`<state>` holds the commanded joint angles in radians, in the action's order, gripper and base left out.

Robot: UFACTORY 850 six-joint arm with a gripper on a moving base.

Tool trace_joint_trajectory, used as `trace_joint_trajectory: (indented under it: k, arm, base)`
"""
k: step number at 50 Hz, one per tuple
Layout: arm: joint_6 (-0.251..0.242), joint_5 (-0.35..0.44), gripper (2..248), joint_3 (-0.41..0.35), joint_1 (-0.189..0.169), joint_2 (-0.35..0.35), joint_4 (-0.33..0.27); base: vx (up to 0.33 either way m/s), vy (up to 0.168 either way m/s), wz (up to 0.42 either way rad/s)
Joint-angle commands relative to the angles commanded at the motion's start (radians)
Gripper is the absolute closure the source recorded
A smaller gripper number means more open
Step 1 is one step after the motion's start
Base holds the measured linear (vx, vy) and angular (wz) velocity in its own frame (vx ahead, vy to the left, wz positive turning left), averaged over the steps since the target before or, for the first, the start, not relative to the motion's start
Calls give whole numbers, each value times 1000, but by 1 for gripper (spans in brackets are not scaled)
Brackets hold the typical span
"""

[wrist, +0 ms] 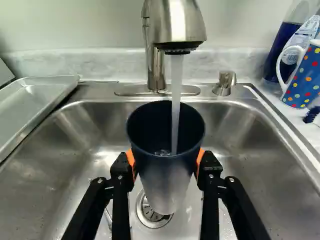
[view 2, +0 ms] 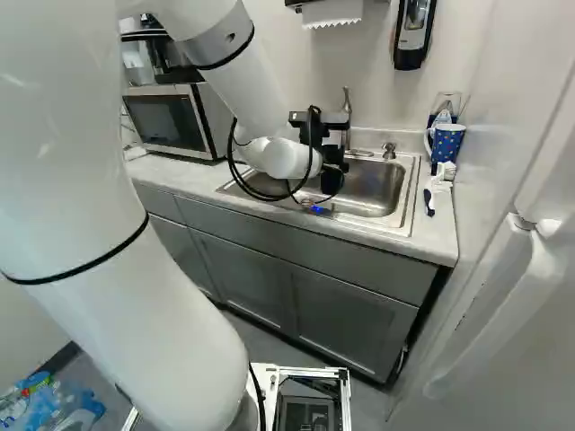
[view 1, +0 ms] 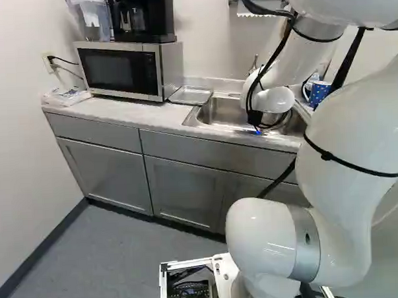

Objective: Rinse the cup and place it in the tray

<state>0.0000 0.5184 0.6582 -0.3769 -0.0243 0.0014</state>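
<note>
1. My tool (wrist: pixel 166 161) is clamped on the cup (wrist: pixel 165 182), its orange pads (wrist: pixel 131 159) pressing the outer wall at about 9 and 3 o'clock, below the rim.
2. The cup is mouth up over the sink (wrist: pixel 107 122), above the drain (wrist: pixel 145 214), and the running water (wrist: pixel 176 107) falls inside it. How full it is I can't tell.
3. I judge the wall smooth and fairly stiff, so a steady squeeze should do; too hard might bend it if it is thin plastic. Wet, it could slip, more so as it narrows towards the foot.
4. Empty it should be light; each bit of water adds weight low down. I'd pour that out over the sink before carrying.
5. This upper-side hold seems the right one: it leaves mouth and base free for tipping and setting down. I'd keep the rim off the faucet (wrist: pixel 177 25), close above towards 12 o'clock.
6. The tray (wrist: pixel 32 105) lies on the counter (view 1: pixel 134 111) at about 10 o'clock, beside the sink. I'd lower the cup gently there and open only once its base sits firm.
7. The dotted mug (wrist: pixel 305 77) at 2 o'clock isn't needed.
</note>
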Motion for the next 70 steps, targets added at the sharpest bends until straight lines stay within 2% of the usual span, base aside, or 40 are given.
trace_joint_trajectory:
  k: [70]
  arm:
    - [0,0,124,0,0,0,0]
  base:
    - [0,0,0]
